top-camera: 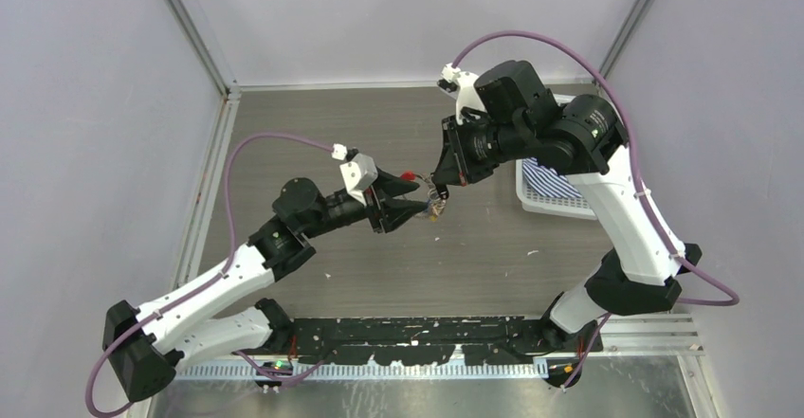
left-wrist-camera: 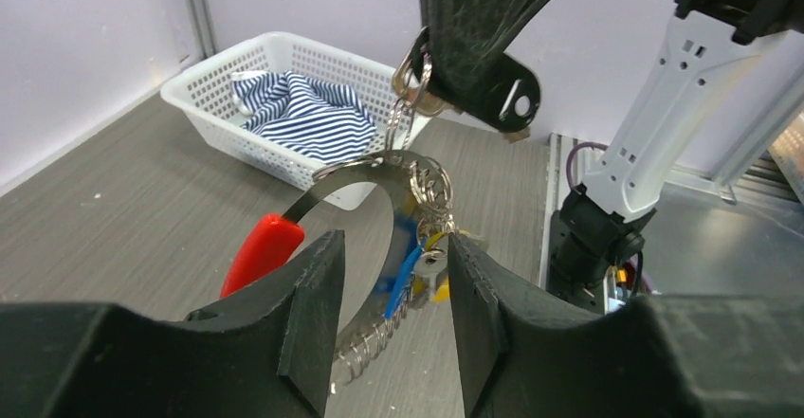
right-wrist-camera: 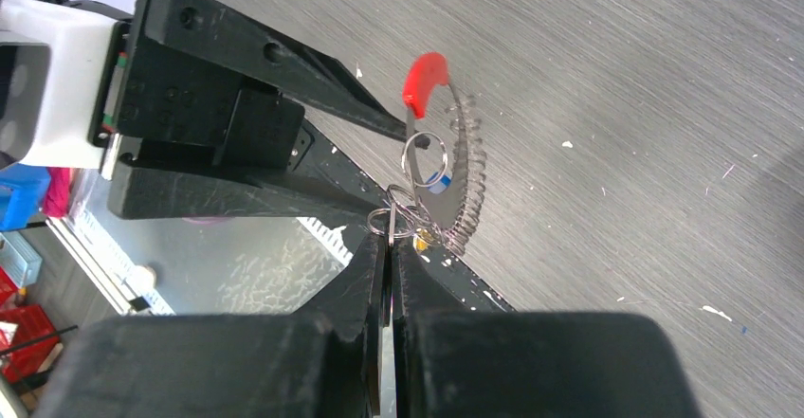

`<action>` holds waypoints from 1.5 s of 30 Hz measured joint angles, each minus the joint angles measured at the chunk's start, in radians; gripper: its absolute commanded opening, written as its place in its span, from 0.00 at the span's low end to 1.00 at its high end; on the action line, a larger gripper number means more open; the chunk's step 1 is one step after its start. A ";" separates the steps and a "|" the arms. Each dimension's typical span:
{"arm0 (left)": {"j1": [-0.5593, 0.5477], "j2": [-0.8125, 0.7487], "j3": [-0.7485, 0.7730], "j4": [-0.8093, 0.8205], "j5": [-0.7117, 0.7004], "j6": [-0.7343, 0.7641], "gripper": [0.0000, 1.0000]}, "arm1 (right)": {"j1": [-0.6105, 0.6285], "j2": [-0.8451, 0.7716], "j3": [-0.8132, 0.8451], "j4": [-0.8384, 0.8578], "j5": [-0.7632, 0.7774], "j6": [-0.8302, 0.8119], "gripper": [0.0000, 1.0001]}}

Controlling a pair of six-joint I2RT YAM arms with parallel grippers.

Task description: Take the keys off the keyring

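Up in the air over the middle of the bench (top-camera: 379,276), the left claw (top-camera: 421,199) has the keyring (left-wrist-camera: 365,167) between half-spread fingers. The right claw (top-camera: 438,187) pinches one silver key (left-wrist-camera: 410,69).

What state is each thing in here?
Silvery keyring loop with red section: held in the air.
Small silver keys: hanging from it, not removed.
Left gripper: part open around the keyring loop.
Right gripper: shut on a small silver key.
White plastic basket: holds striped cloth.
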 measured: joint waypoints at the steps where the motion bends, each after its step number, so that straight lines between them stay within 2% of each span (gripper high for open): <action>1: -0.002 0.000 -0.013 0.019 -0.011 -0.005 0.45 | 0.000 0.000 0.000 0.000 0.000 0.000 0.01; 8: -0.003 0.003 -0.049 0.131 -0.090 -0.066 0.47 | 0.000 0.000 -0.001 0.033 -0.006 0.029 0.01; 12: -0.003 0.005 -0.064 0.203 -0.104 -0.107 0.41 | 0.000 -0.003 -0.008 0.069 -0.006 0.057 0.01; 16: -0.006 0.014 -0.063 0.253 -0.104 -0.134 0.62 | 0.000 0.015 0.035 0.069 0.035 0.094 0.01; 18: -0.011 0.013 -0.062 0.249 -0.107 -0.132 0.65 | 0.000 0.027 0.064 0.069 0.063 0.117 0.01; 21: -0.035 0.006 -0.039 0.174 -0.152 -0.101 0.66 | 0.000 0.039 0.098 0.071 0.115 0.170 0.01; 26: -0.101 0.004 0.011 0.087 -0.304 -0.021 0.66 | 0.000 0.052 0.119 0.085 0.198 0.264 0.01; 30: -0.144 0.043 0.029 0.094 -0.429 0.057 0.65 | -0.001 0.070 0.132 0.106 0.232 0.333 0.01; 37: -0.196 0.176 0.053 0.166 -0.567 0.160 0.64 | -0.001 0.073 0.136 0.156 0.269 0.411 0.01; 39: -0.210 0.196 0.053 0.201 -0.620 0.179 0.61 | -0.001 0.073 0.130 0.175 0.274 0.425 0.01; 41: -0.216 0.208 0.053 0.247 -0.666 0.196 0.54 | -0.001 0.071 0.122 0.190 0.277 0.436 0.01; 42: -0.217 0.211 0.052 0.279 -0.687 0.210 0.50 | -0.001 0.071 0.120 0.195 0.277 0.439 0.01; 45: -0.217 0.214 0.052 0.362 -0.723 0.248 0.27 | -0.001 0.071 0.119 0.201 0.276 0.441 0.01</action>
